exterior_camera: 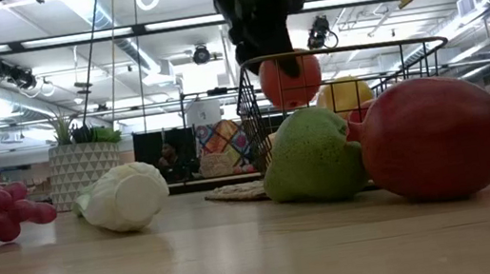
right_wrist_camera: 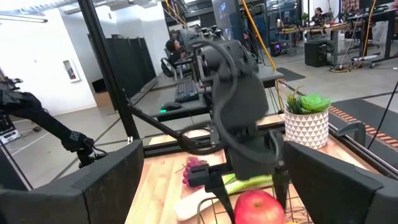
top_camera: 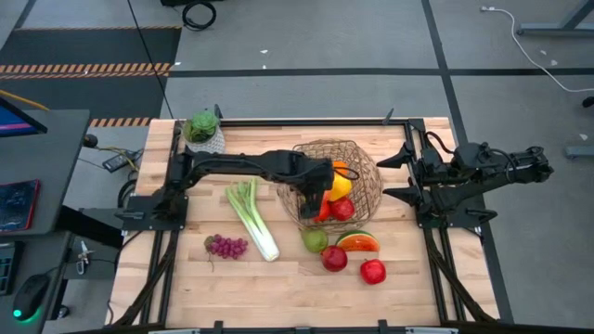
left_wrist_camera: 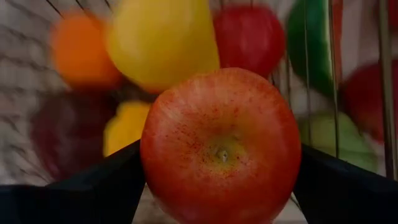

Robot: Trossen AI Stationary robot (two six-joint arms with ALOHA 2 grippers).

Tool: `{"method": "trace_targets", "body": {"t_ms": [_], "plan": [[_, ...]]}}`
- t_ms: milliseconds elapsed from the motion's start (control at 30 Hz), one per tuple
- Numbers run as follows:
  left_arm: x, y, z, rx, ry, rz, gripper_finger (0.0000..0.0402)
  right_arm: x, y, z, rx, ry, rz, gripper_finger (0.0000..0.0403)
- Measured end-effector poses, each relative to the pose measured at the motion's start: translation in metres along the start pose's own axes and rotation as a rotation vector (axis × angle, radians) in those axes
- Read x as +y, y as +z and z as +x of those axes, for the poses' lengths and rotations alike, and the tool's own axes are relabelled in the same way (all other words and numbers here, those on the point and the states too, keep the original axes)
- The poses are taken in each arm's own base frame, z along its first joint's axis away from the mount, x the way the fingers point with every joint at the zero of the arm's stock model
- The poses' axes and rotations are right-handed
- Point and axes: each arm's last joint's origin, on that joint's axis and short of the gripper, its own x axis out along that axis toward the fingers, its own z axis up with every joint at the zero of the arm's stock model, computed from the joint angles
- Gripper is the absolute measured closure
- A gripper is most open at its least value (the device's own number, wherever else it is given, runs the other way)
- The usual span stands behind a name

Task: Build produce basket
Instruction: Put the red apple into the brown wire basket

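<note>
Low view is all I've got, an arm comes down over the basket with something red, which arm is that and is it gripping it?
Observer: It's the left gripper; its fingers sit on either side of a red apple, shut on it.
Operator: Is it above the basket or beside it?
Observer: Above it. From overhead the left arm reaches over the basket, inside its rim.
Operator: What's already in there?
Observer: The left wrist view shows an orange, a yellow pepper and another red apple below.
Operator: And the right arm?
Observer: The right gripper waits open at the table's right side, clear of the basket.
</note>
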Motion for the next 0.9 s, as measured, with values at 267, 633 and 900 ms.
{"method": "trace_targets", "body": {"t_ms": [267,633,900], "plan": [[-0.005,-0.004,0.004,0.050,-0.042,0.001,0.0053,0.000,0.000,0.000,0.000,0.001,-0.018,0.0016],[-0.007,-0.011,0.014,0.060,-0.030,0.121,0.0053,0.000,0.000,0.000,0.000,0.002,-0.015,0.0016],[-0.005,-0.012,0.015,0.078,0.020,0.098,0.0046,0.000,0.000,0.000,0.001,0.001,-0.015,0.0016]]}}
